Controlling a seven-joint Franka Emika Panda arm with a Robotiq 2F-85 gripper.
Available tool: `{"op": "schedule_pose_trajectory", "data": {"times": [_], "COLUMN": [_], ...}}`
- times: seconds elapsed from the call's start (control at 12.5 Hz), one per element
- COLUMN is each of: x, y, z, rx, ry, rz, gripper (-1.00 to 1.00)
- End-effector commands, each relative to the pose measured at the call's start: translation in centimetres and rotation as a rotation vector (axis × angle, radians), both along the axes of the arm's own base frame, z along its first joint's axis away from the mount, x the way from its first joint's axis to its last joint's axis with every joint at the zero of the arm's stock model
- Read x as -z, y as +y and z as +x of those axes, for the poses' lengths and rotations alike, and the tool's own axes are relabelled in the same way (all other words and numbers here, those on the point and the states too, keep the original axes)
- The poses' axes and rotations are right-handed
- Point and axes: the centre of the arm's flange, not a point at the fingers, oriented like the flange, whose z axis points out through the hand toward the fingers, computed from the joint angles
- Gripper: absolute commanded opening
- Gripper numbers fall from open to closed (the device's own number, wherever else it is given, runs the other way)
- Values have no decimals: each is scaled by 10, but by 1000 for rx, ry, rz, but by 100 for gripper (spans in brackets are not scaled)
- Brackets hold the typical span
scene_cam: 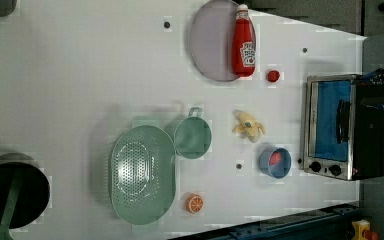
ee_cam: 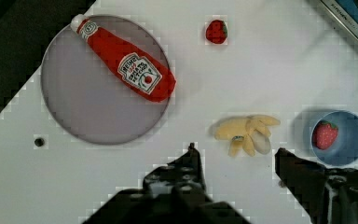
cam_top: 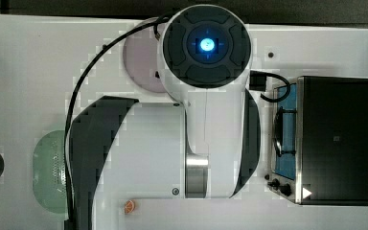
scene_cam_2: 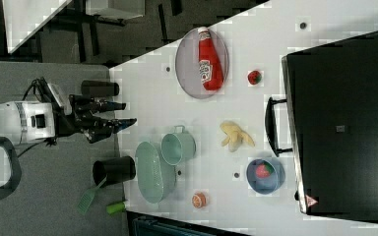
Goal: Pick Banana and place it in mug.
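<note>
The end effector [ee_cam: 235, 154] hangs above the tabletop [ee_cam: 121, 177], fingers spread wide and empty, apparently lined up to straddle the banana [ee_cam: 247, 133]. The banana lies peeled and splayed between the mug [scene_cam: 193, 137] and the toaster oven [scene_cam: 337, 127], apart from both.

A white robot arm [cam_top: 172, 143] with dark joint covers fills the middle of the top view. In the right view its black end effector [scene_cam_2: 128, 113] reaches sideways toward the table edge. Its two fingers [ee_cam: 186, 172] stand apart, holding nothing.
</note>
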Motion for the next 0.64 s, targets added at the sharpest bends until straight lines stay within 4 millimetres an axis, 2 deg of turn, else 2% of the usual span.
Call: {"op": "schedule_pose_trajectory", "data": {"times": [0.08,0.24,0.48,0.56,0.64], "x": [-85,-82,-53,-37,-12], "y": [-29,-29,-28,-28,-28], "z": [-159,-159,-148,-141,-132], "rx": [65,64,28,-6,-68], "ry": [24,31,49,44,42], "rz": [25,25,25,25,25], "gripper": [57,100,100,100,100]}}
